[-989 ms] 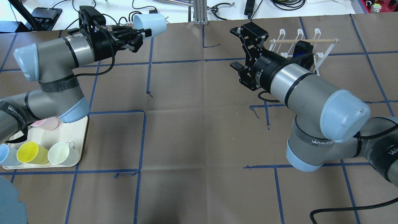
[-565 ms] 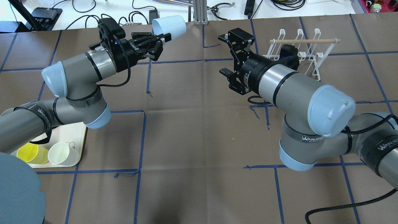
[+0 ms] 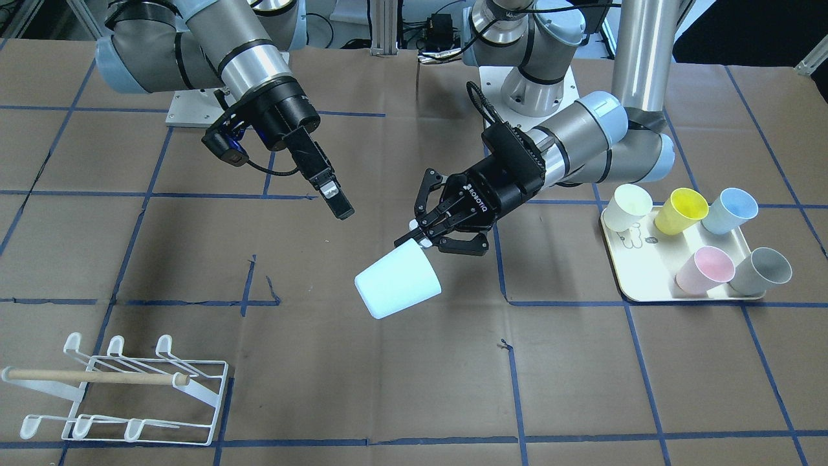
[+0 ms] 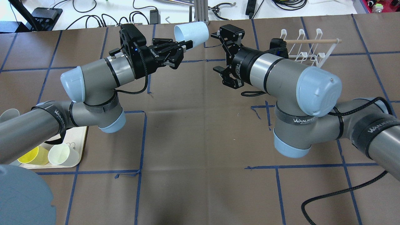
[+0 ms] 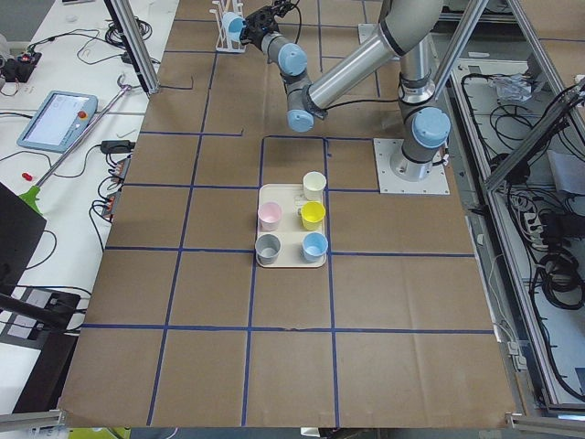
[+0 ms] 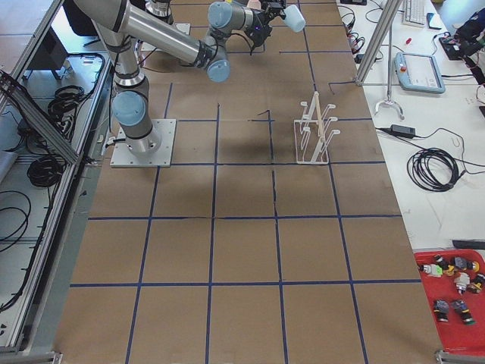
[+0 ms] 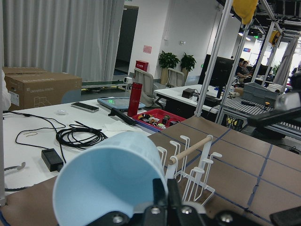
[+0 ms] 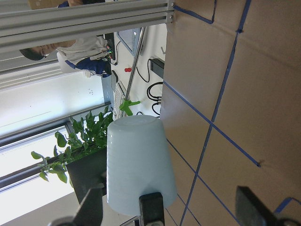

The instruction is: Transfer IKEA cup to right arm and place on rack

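Brown paper taped into blue squares covered the table (image 3: 388, 395). We saw the left gripper (image 3: 419, 238) clamped on the rim of the pale blue cup (image 3: 398, 285), which hung on its side in the air above mid-table. The right gripper (image 4: 215, 52) faced it, fingers spread wide, near the cup's base but apart from it. The rack (image 3: 97, 376) stood toward the robot's right end, and the tray (image 3: 647, 268) of cups toward its left.

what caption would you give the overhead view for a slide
Left end effector holds a pale blue cup out toward the open right end effector, with the wire rack further right.
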